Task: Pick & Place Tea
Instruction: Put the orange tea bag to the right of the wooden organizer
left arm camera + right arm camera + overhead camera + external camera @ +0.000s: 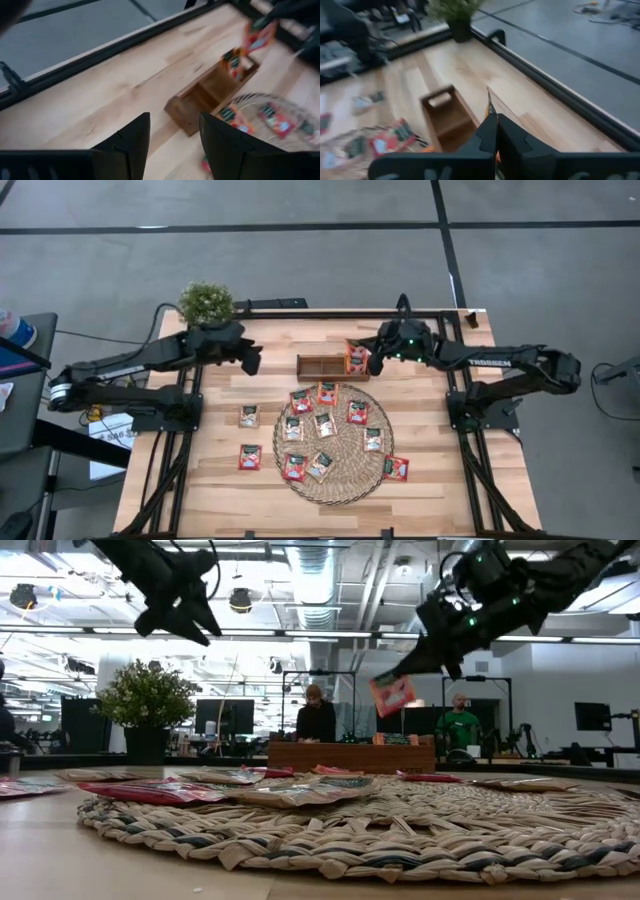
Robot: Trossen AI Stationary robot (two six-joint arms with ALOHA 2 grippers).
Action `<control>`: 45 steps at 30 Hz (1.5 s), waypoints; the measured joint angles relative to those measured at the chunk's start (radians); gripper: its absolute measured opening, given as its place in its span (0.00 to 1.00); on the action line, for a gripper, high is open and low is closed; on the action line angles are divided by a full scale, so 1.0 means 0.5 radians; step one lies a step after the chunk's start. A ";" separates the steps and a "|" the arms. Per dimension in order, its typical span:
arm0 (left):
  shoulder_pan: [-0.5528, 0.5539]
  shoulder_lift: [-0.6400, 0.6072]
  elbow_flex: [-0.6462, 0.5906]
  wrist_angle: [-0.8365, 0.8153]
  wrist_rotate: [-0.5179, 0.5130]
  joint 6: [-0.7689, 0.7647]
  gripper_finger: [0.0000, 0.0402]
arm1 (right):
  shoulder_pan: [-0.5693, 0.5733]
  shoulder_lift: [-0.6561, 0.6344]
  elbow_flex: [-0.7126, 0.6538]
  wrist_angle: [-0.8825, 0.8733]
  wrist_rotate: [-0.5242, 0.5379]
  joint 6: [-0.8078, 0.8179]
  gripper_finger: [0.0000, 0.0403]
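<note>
The tea is small flat sachets, mostly red-orange. Several lie on the round woven mat (pixel 335 442), and others lie flat on the bare table (pixel 248 416) (pixel 250 457); one (pixel 396 468) overlaps the mat's edge. My right gripper (pixel 418 662) is shut on one red sachet (pixel 392 693), held in the air above the right end of the brown wooden tray (pixel 328 366). Another sachet (pixel 232 62) stands in that end compartment. My left gripper (pixel 172 145) hangs open, holding nothing, above the table left of the tray. My right gripper pinches the red sachet by its upper edge (pixel 404 678) between its two shut fingers. The fingers slant down from the table's right side. The sachet hangs tilted below the fingertips, clear of the tray. In the right wrist view it shows edge-on (pixel 489 106) beyond the fingertips.
A potted plant (pixel 205 302) stands at the table's far left corner. The tray's left and middle compartments (pixel 200 97) show bare wood. Bare table lies left of the mat and along the near edge. People stand in the room behind the table.
</note>
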 joint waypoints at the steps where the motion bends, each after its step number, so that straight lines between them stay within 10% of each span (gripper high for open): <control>1: 0.000 -0.031 0.000 -0.007 0.004 -0.025 0.40 | 0.000 0.010 -0.030 0.036 0.015 0.000 0.00; 45: 0.000 -0.188 0.000 -0.017 0.058 -0.086 0.40 | 0.108 0.376 -0.084 0.213 0.147 -0.018 0.00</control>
